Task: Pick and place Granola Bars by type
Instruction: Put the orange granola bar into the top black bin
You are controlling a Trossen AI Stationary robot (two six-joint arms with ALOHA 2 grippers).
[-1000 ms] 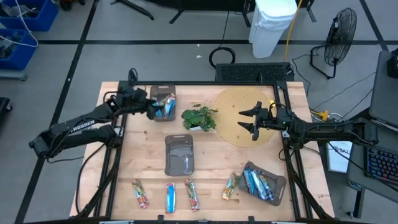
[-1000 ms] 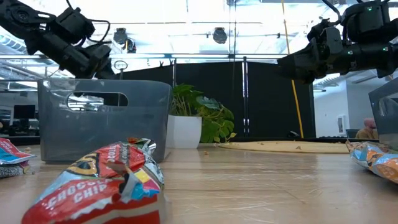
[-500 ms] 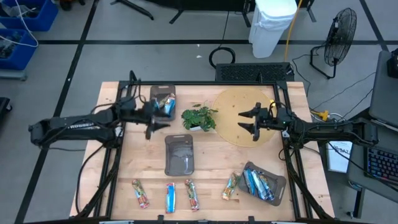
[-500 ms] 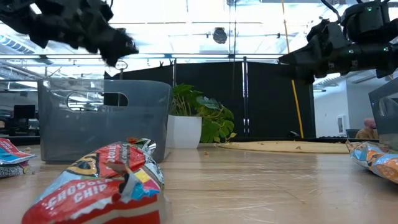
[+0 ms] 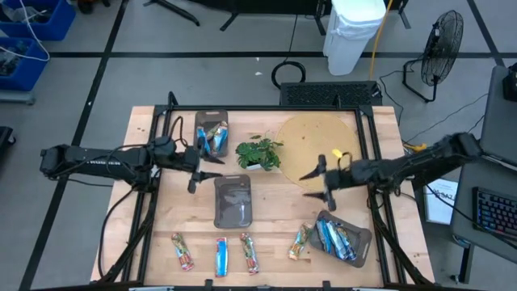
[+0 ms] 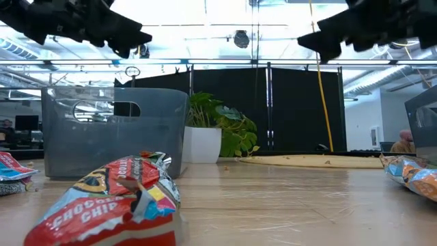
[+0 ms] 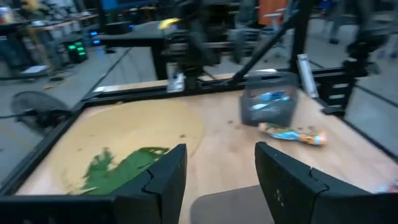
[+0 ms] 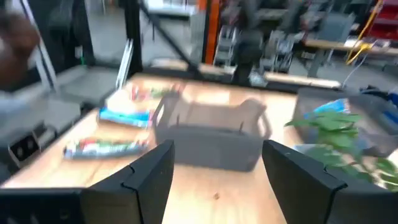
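On the wooden counter (image 5: 275, 206), the empty middle tray (image 5: 232, 200) sits between two trays holding Granola Bars (image 5: 212, 137); loose bars lie along the near edge. The left claw (image 5: 195, 168) hangs released beside the far-left tray, gripping nothing. The right claw (image 5: 317, 183) hangs released above the near edge of the round board.

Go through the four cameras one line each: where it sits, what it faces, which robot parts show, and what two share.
High: overhead, straight down; both arms, left hand, right hand.
Low: table height, past a red bar; arms overhead.
Left wrist: over the plant; own fingers.
Right wrist: faces the middle tray; own fingers.
High and right wrist share that tray.
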